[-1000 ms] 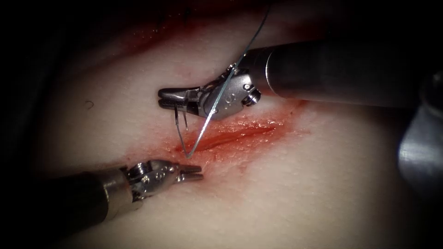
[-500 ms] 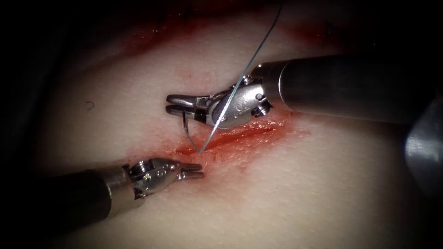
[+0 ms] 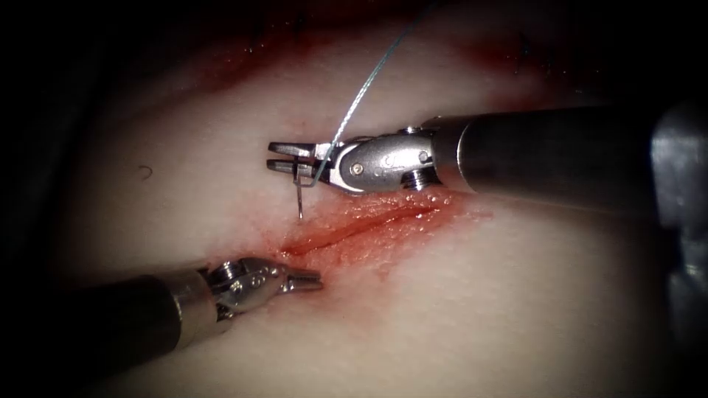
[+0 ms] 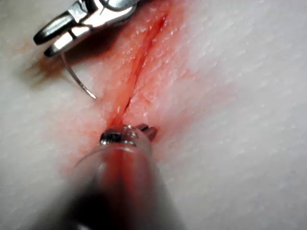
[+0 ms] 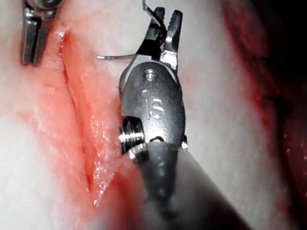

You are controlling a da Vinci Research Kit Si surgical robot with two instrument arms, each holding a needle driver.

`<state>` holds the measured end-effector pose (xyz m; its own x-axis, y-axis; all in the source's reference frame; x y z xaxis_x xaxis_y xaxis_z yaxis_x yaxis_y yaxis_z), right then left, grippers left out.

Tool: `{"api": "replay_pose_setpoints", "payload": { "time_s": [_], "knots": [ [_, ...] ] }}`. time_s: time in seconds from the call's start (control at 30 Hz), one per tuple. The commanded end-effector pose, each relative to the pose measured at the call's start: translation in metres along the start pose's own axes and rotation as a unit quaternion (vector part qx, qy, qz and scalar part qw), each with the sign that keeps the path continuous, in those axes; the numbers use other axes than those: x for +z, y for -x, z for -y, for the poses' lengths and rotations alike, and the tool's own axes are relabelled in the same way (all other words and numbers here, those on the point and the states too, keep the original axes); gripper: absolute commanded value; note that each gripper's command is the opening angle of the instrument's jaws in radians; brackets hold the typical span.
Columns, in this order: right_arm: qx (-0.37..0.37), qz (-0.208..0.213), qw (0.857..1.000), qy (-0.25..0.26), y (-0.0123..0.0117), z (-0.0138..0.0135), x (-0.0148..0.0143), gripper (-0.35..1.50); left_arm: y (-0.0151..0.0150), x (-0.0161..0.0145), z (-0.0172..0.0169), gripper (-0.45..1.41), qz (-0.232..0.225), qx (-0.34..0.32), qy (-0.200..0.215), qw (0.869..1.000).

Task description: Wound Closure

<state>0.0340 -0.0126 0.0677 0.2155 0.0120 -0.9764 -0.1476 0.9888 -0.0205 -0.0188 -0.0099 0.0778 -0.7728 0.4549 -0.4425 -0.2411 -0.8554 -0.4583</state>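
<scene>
My right claw [image 3: 284, 157] is clamped on the needle [image 3: 299, 197] near its thread end. The needle hangs from the claw with its point down, just above the tissue [image 3: 457, 295], on the upper side of the cut [image 3: 361, 225] near its left end; I can't tell whether the point touches the surface. The thread [image 3: 361, 92] runs up from the claw and away. My left claw [image 3: 306, 280] is closed and holds nothing, lying on the tissue just below the cut's left end. Red fluid [image 3: 402, 217] lines the cut.
</scene>
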Motion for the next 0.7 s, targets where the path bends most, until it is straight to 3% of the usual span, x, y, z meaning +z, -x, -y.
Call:
{"api": "replay_pose_setpoints", "payload": {
  "time_s": [0.03,0.5,0.7],
  "knots": [
    [0.008,0.005,1.0,-0.004,0.0004,0.0004,0.0009,-0.35,0.0003,0.0009,-0.0001,0.04,0.0,0.0,0.001,1.0],
    [0.099,0.028,0.988,-0.117,0.0018,0.0018,0.0027,-0.35,0.0015,-0.0003,0.0002,0.04,0.013,0.004,0.01,1.0],
    [0.125,0.031,0.984,-0.123,0.002,0.0019,0.0024,-0.35,0.0019,-0.0008,0.0003,0.04,0.016,0.001,0.014,1.0]
  ]
}}
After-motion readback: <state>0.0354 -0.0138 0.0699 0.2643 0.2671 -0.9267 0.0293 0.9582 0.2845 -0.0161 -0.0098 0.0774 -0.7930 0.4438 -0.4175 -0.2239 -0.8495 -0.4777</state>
